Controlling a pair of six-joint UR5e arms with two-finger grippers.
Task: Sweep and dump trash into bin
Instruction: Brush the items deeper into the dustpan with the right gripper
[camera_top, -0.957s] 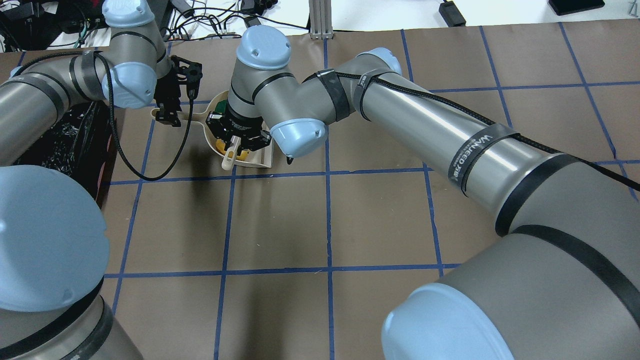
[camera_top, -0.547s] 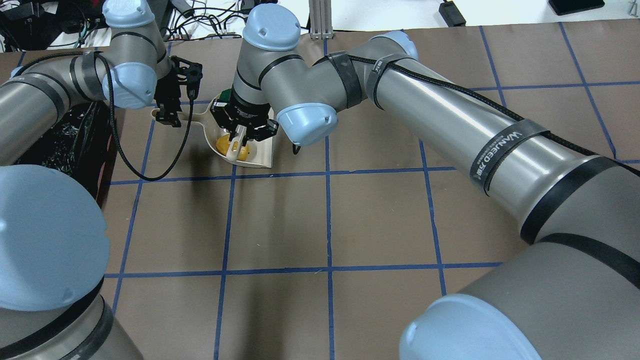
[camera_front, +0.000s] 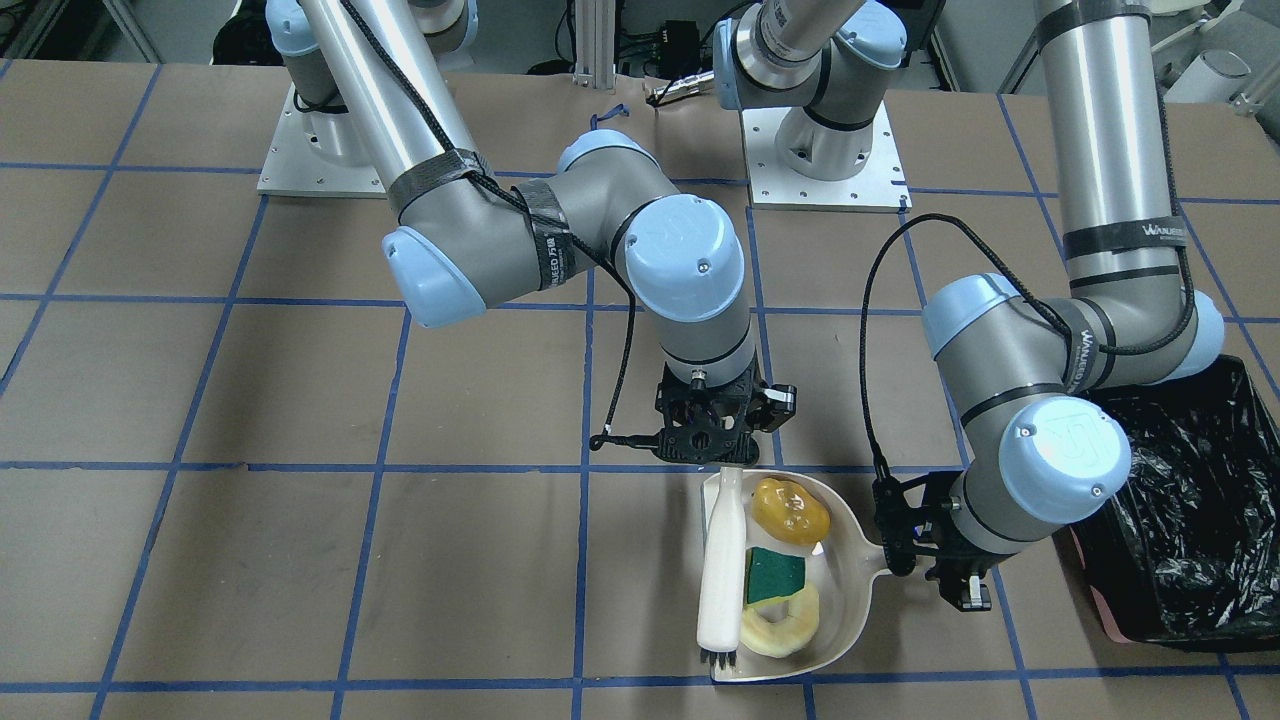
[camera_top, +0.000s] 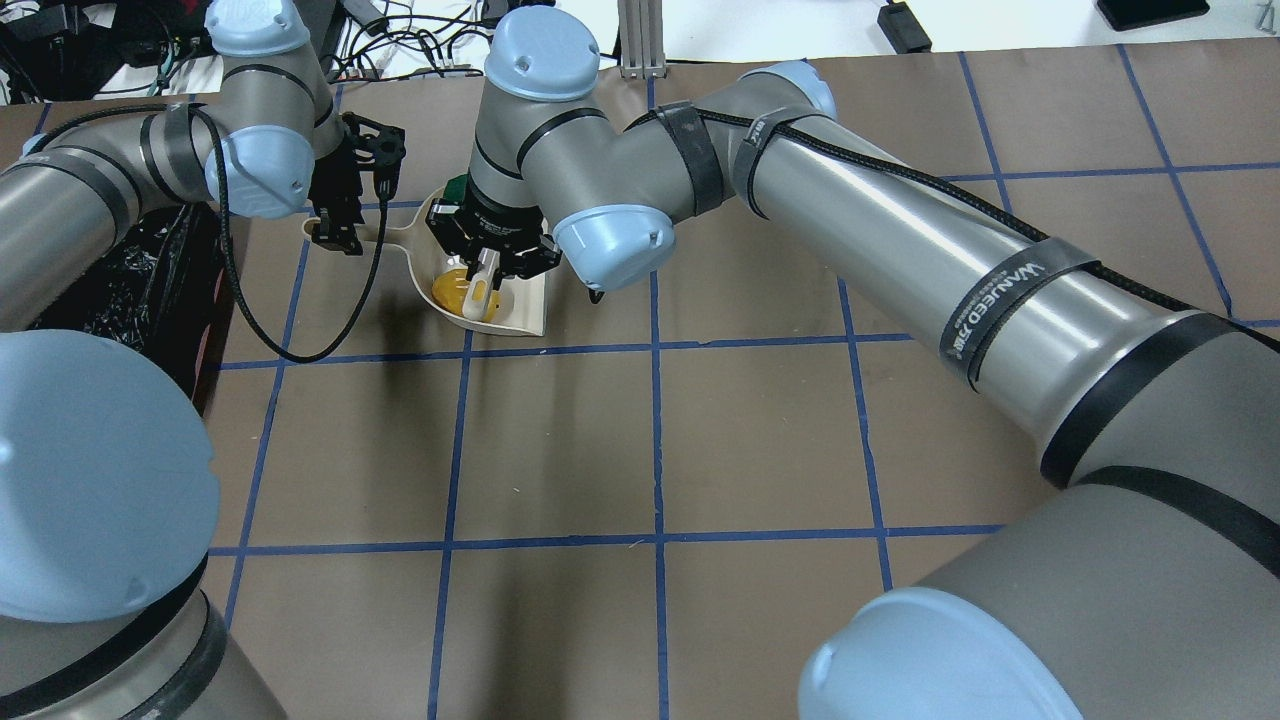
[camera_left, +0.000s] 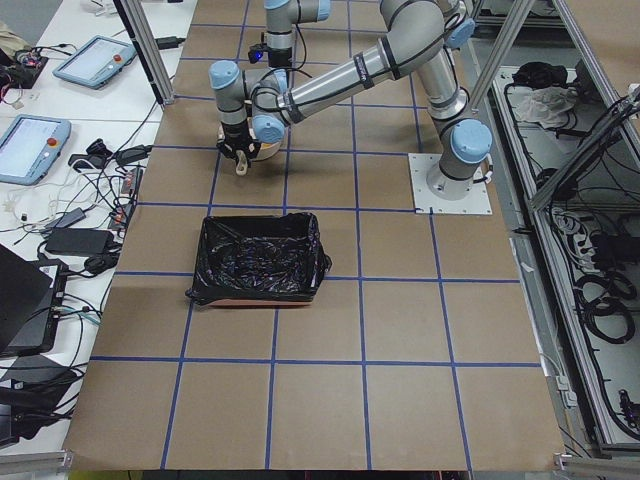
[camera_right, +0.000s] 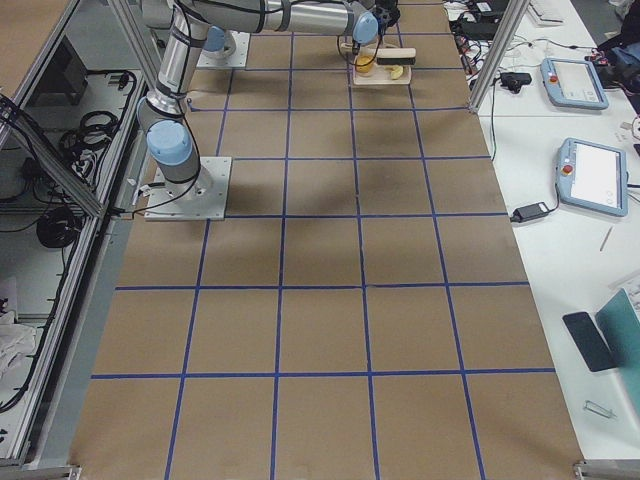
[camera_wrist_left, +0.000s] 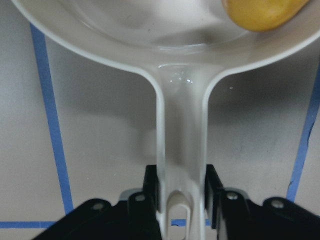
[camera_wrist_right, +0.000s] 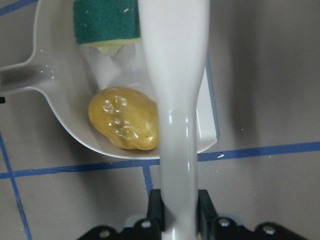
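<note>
A beige dustpan (camera_front: 848, 570) lies on the table and holds all three trash items: the orange-yellow potato lump (camera_front: 790, 510), the green-topped sponge (camera_front: 775, 574) and the pale melon slice (camera_front: 783, 632). My left gripper (camera_front: 925, 560) is shut on the dustpan handle (camera_wrist_left: 181, 145). My right gripper (camera_front: 722, 452) is shut on a white brush (camera_front: 722, 570), which lies along the pan's open side beside the trash. The right wrist view shows the brush handle (camera_wrist_right: 175, 95), the potato (camera_wrist_right: 125, 125) and the sponge (camera_wrist_right: 105, 22). The black-lined bin (camera_front: 1185, 530) stands beyond the left arm.
In the overhead view the bin (camera_top: 120, 285) sits at the left edge under my left arm, and the dustpan (camera_top: 525, 312) is to its right. Brown table paper with blue tape grid surrounds them. Cables and monitors lie past the table's far edge.
My right gripper and the brush have shifted slightly to the right, toward the pan's open edge, uncovering more of the potato. The left gripper and the dustpan have stayed in place.
</note>
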